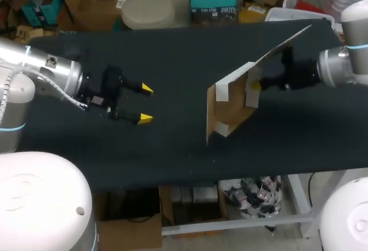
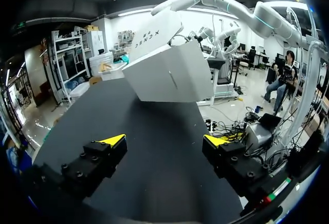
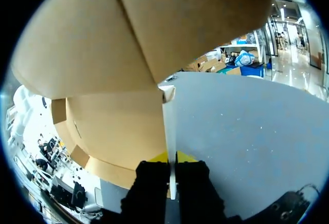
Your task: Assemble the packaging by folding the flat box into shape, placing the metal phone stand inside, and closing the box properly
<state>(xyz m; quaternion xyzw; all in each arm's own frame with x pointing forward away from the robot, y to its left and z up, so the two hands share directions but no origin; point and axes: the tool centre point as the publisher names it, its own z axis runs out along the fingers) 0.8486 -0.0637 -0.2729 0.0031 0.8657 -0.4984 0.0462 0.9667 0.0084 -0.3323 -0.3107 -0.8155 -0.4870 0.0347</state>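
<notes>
Right gripper pinches one thin panel of the tilted, half-folded box; left gripper stands wide open, well apart, so the box, held by one pinch, may pivot or slip.

Your left arm: a brushed silver-grey cylindrical link joined to a white rounded housing, which is marked by a thin cyan ring. A white ribbed cable runs along it to the wrist.

Left end effector: black body and two black fingers, each capped with a bright yellow wedge tip. In the left wrist view, note the round recessed screws on each black finger block.

Your right arm: the same white housing, cyan ring and silver-grey link, ending in a black wrist.

Right end effector: two black fingers, with the yellow tips just visible.

White domed housings fill the head view's lower corners.
</notes>
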